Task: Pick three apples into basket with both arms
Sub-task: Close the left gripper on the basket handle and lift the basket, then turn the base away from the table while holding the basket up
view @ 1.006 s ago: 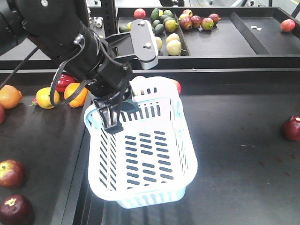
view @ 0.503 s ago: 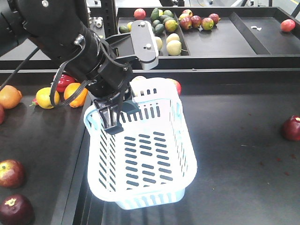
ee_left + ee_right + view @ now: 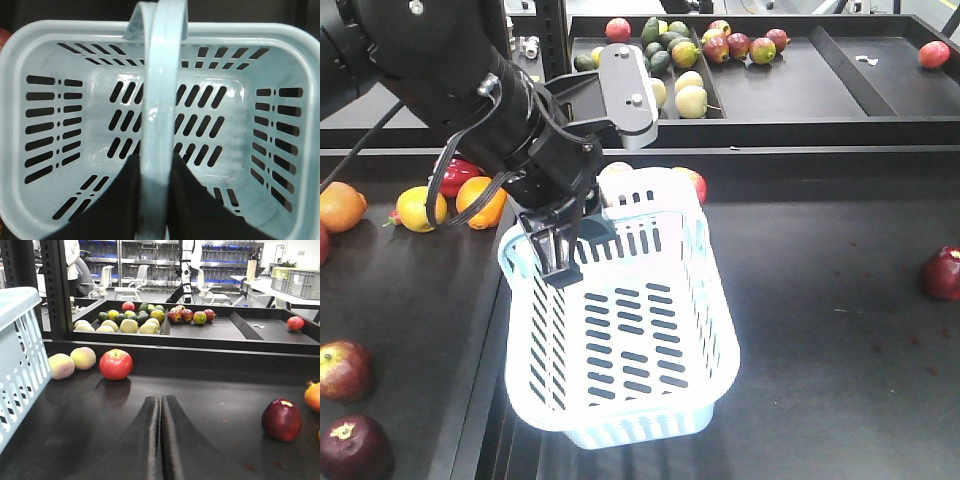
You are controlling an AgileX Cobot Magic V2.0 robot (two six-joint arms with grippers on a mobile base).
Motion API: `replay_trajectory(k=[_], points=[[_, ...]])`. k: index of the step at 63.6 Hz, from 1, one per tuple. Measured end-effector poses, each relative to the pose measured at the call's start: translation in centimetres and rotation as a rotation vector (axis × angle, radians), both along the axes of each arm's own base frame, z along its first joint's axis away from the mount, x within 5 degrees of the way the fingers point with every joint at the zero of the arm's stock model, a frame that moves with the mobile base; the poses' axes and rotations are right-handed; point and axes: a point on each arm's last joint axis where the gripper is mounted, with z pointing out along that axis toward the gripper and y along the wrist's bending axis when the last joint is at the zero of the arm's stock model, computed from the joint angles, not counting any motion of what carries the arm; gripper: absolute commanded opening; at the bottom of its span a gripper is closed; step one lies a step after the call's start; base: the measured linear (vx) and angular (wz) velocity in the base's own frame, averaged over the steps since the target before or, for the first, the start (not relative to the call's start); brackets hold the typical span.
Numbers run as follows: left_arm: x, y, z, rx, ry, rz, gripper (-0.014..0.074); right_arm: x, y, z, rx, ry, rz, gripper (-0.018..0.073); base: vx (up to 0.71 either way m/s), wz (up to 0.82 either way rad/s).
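front view: pale blue-white basket, slotted walls and floor, rolled rim, sits mid-counter. left arm reaches over its far left corner. the left jaws are down at the rim, and the grip is not clear from here. dark red apple and second apple near left, third apple far right.

left wrist view: looks straight down into basket. left jaws clamped on its handle, one either side.

right wrist view: right jaws pressed together, low over counter. basket wall at left, dark apple at right, brighter apple behind.
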Motion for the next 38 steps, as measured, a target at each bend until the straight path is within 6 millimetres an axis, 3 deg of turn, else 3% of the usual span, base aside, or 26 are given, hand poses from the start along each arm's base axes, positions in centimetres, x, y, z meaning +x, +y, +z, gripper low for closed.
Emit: replay_trajectory(k=[22,38], points=[[0.00,0.00,0.00,0.000,0.000,0.000,-0.0006,0.00,0.00,0.00,0.000,0.000,0.000,-0.0009,0.00,0.01],[0.00,-0.02,0.01,-0.002,0.000,0.000,-0.0006,0.00,0.00,0.00,0.000,0.000,0.000,-0.0009,-0.06,0.22]])
